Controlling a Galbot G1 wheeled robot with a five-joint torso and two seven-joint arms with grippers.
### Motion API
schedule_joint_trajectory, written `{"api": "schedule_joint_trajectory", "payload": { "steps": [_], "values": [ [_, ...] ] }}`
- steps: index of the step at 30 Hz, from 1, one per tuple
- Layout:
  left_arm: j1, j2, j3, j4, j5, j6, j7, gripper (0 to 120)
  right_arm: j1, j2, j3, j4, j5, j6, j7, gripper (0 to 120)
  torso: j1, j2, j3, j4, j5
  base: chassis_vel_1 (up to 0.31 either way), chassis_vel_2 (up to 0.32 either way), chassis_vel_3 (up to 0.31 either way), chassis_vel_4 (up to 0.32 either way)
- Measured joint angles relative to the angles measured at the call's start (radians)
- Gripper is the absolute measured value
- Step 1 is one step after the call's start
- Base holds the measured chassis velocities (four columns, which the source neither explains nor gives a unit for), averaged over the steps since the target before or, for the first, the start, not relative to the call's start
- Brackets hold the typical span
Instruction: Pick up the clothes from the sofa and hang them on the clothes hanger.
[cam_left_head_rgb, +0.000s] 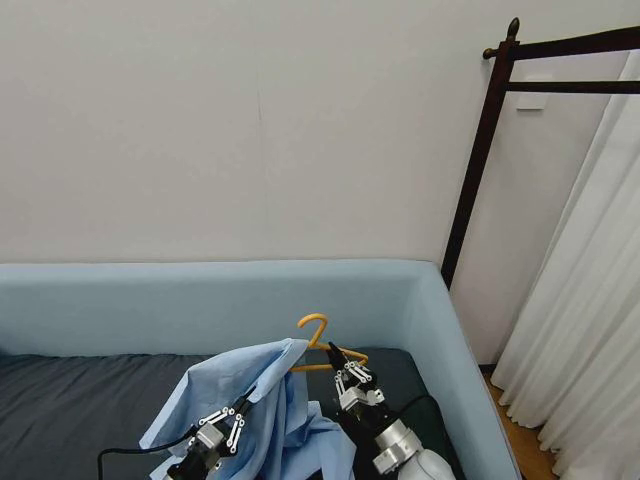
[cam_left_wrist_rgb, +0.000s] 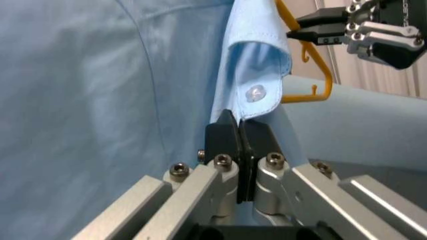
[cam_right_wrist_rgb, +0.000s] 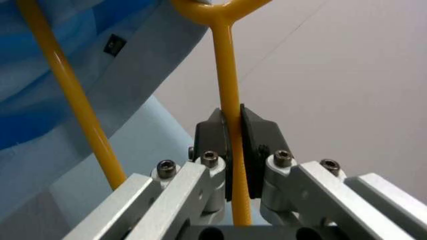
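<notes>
A light blue shirt (cam_left_head_rgb: 262, 395) hangs over a yellow hanger (cam_left_head_rgb: 318, 336) just above the sofa's dark seat. My right gripper (cam_left_head_rgb: 338, 357) is shut on the hanger's right shoulder near the hook (cam_right_wrist_rgb: 230, 100), with the shirt's collar (cam_right_wrist_rgb: 73, 55) beside it. My left gripper (cam_left_head_rgb: 240, 408) is shut on the shirt's front edge (cam_left_wrist_rgb: 238, 131), near a white button (cam_left_wrist_rgb: 255, 93). In the left wrist view the right gripper (cam_left_wrist_rgb: 300, 34) shows farther off, holding the hanger (cam_left_wrist_rgb: 321, 75).
The light blue sofa (cam_left_head_rgb: 200, 300) has a dark grey seat cushion (cam_left_head_rgb: 70, 400) and a side arm on the right. A dark wooden clothes rack (cam_left_head_rgb: 480, 140) stands behind it at the right, with a white curtain (cam_left_head_rgb: 590, 300) beside it.
</notes>
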Motion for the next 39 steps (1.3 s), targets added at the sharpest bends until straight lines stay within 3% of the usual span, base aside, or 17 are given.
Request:
{"api": "schedule_joint_trajectory", "payload": {
  "steps": [11,33,39],
  "values": [
    [-0.001,-0.001,-0.009,0.016,0.041,-0.008,-0.049,0,-0.014,-0.010,0.009,0.034,-0.016,-0.133,-0.016,4,0.000,0.000,0.000,0.0000,0.0000,0.000,0.000,0.000,0.000],
    [0.007,-0.036,0.026,0.077,0.150,-0.062,-0.091,0,-0.027,-0.004,-0.020,0.067,0.024,-0.167,-0.011,4,0.000,0.000,0.000,0.0000,0.0000,0.000,0.000,0.000,0.000],
    [0.026,-0.002,0.021,0.041,0.099,-0.115,-0.075,23,-0.014,-0.003,-0.011,0.049,0.024,-0.150,-0.005,4,0.000,0.000,0.000,-0.0001,-0.0002,0.000,0.000,0.000,0.000]
  ]
}}
